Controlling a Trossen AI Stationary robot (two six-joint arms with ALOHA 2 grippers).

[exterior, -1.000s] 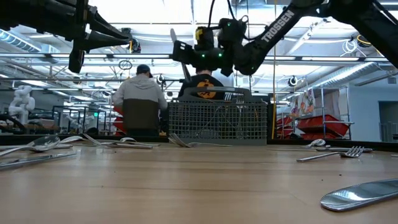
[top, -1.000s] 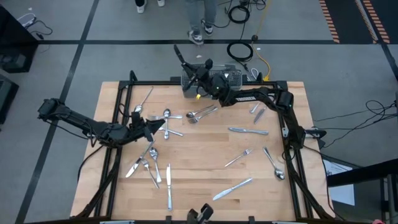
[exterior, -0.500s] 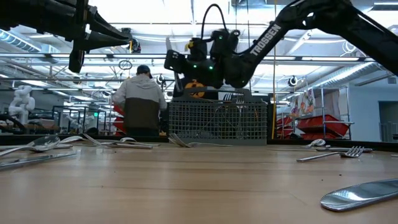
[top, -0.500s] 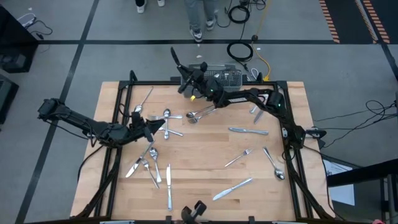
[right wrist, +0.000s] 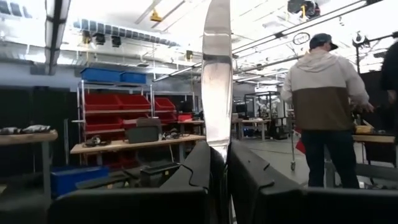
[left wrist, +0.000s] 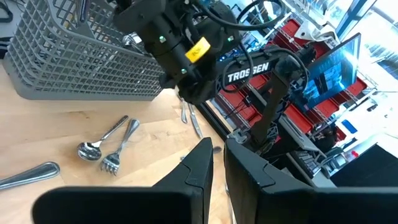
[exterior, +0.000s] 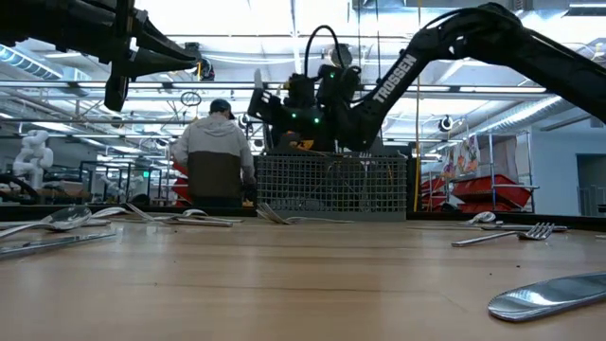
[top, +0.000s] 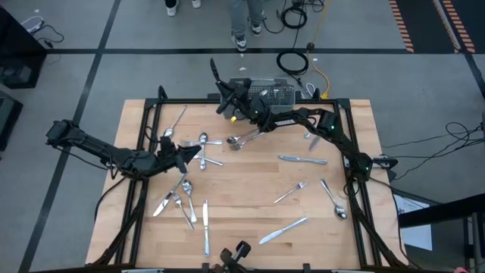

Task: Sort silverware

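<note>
My right gripper hangs over the left end of the grey wire basket at the table's far edge. It is shut on a table knife, which sticks up and outward past the fingers. Several forks, spoons and knives lie flat on the wooden table, among them a spoon and fork pair and a knife. My left gripper hovers level over the table's left half, fingers nearly together with nothing between them. My right gripper pinches the knife between its two fingers at a narrow part near one end; the fingers hide which end. The fingers slant upward, along the knife's length. The knife is lifted clear and stands up beyond the fingertips, tilted toward the far left.
More silverware lies at the left front and the right front, with a spoon near the right edge. The basket holds some pieces. A person stands beyond the far edge, and cables lie on the floor.
My right gripper has sunk toward the basket and drifted a little toward the table's left, carrying the knife, which stays pointed up. The wrist has rolled slightly.
</note>
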